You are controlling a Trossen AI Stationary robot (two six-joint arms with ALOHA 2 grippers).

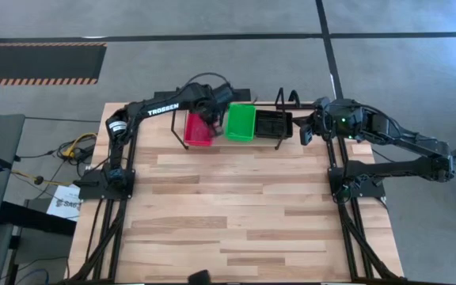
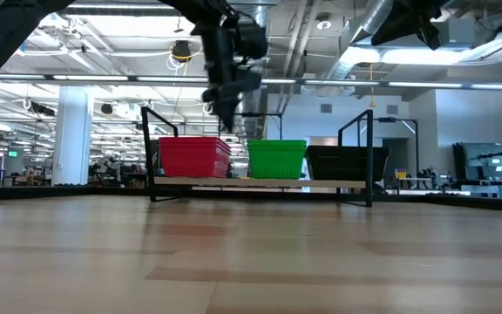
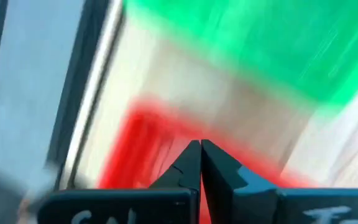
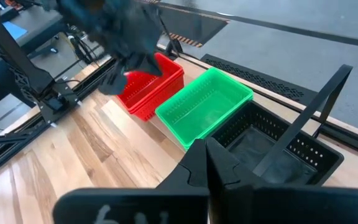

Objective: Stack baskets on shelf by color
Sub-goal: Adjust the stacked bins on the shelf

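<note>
Wood table: left fingers pressed together, empty, above red baskets; right fingers clenched, empty.

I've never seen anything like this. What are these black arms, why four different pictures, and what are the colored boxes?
These are two robot arms bolted to a wooden table. One picture looks straight down, one looks level across the tabletop, and two come from cameras on the arms' wrists. At the table's far edge stands a small shelf carrying red baskets, green baskets and black baskets, side by side, sorted by color. The left claw is shut and empty, poised above the red baskets. The right claw is also shut and empty, at the shelf's black end. Neither holds anything.
</note>
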